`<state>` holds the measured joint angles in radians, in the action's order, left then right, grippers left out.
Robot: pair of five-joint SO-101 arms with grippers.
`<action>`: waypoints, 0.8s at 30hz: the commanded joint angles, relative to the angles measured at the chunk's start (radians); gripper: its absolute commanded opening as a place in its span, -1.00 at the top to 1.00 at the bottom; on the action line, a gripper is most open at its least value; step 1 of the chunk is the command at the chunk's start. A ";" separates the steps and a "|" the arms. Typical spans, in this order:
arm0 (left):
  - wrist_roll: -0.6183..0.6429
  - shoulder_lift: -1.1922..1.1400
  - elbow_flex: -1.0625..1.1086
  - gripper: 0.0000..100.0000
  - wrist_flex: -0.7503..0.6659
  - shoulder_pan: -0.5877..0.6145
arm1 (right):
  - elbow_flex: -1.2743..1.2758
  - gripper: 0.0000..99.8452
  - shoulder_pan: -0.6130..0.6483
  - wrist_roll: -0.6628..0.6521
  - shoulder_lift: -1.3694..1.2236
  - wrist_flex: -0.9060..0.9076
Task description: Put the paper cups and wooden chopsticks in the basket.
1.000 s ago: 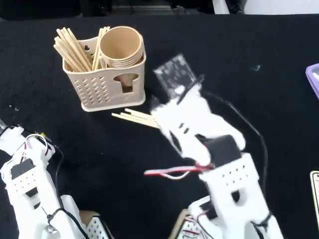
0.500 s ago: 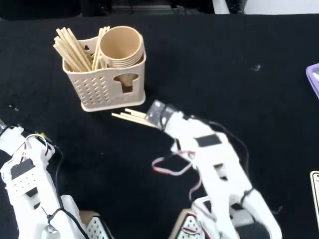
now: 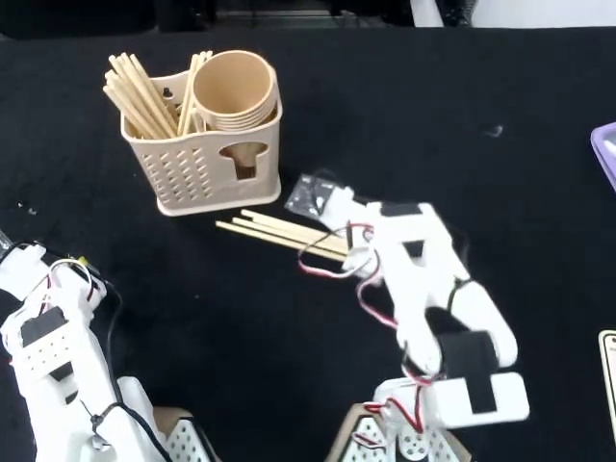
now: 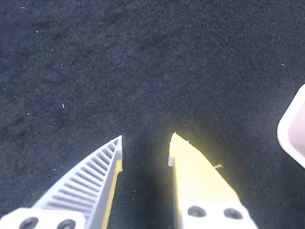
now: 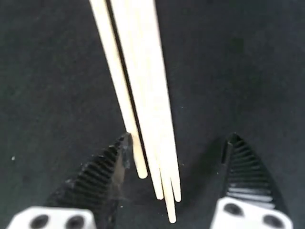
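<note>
A black cloth-covered worktop (image 3: 500, 87) fills the scene; beyond its far edge the room is a dark strip. At far left stands a beige perforated plastic basket (image 3: 207, 164). It holds a stack of tan paper cups (image 3: 236, 91) and, beside them, an upright bundle of pale wooden chopsticks (image 3: 135, 91). Several loose wooden chopsticks (image 3: 274, 229) lie flat on the worktop just in front of the basket. Their ends pass beneath the white right arm (image 3: 423, 279) and are hidden there. The right gripper (image 5: 179, 137) hangs over those ends with jaws wide apart, one on either side; contact cannot be judged. The left gripper (image 4: 146, 137) has jaws slightly apart over bare cloth. A purple object (image 3: 606, 149) and a pale rounded corner (image 4: 293, 129) are cut off and unidentifiable.
</note>
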<state>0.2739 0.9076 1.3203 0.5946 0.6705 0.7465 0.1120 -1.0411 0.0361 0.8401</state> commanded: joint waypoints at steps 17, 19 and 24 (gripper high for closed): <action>-0.006 0.018 -0.008 0.68 -0.014 -0.007 | 0.065 0.98 0.032 -0.186 0.191 0.420; -0.006 0.018 -0.008 0.68 -0.014 -0.007 | 0.119 0.98 0.037 -0.186 0.257 0.420; -0.006 0.018 -0.008 0.68 -0.014 -0.007 | 0.217 0.98 0.080 -0.173 0.374 0.390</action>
<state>0.2739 0.9076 1.3203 0.5946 0.6705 0.9337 0.1519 -1.2175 0.3276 1.2482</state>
